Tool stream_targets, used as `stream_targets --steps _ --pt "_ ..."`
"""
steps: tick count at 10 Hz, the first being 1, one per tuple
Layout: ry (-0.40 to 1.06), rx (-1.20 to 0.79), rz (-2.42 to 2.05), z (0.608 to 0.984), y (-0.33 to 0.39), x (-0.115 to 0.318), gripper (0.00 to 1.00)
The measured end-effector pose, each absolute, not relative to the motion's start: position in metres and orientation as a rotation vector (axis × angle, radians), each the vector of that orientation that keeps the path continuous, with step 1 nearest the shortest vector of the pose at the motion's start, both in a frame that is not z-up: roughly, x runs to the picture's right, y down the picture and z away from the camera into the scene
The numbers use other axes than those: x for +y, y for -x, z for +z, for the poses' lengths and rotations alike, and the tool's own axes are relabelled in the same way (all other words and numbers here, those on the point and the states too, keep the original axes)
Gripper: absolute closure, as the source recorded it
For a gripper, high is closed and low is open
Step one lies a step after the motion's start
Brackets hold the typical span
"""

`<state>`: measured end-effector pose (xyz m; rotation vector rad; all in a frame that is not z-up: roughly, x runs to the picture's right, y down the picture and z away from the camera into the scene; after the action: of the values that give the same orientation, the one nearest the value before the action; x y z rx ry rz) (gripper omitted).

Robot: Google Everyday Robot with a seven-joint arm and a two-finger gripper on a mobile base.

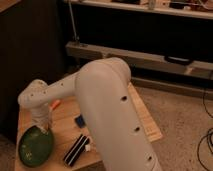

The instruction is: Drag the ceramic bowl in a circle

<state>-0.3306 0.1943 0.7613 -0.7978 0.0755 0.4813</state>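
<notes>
The ceramic bowl (34, 147), wide, shallow and glossy green, lies at the front left corner of the wooden table (145, 122). My gripper (44, 128) reaches down from the white wrist onto the bowl's far right rim and is shut on that rim. The big white arm (107, 107) fills the middle of the view and hides part of the table behind it.
An orange object (55, 104) lies just behind the wrist. A small blue object (79, 121) and a black-and-white striped pack (75, 149) sit right of the bowl. The table's left and front edges are close to the bowl. A dark shelf unit (150, 55) stands behind.
</notes>
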Motion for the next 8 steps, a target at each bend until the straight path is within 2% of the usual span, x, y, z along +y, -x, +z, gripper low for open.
stream_targets --steps 4,8 --pt "0.772 0.076 0.539 0.788 0.322 0.154 0.93" --pt "0.766 0.141 0.657 0.837 0.243 0.107 0.93"
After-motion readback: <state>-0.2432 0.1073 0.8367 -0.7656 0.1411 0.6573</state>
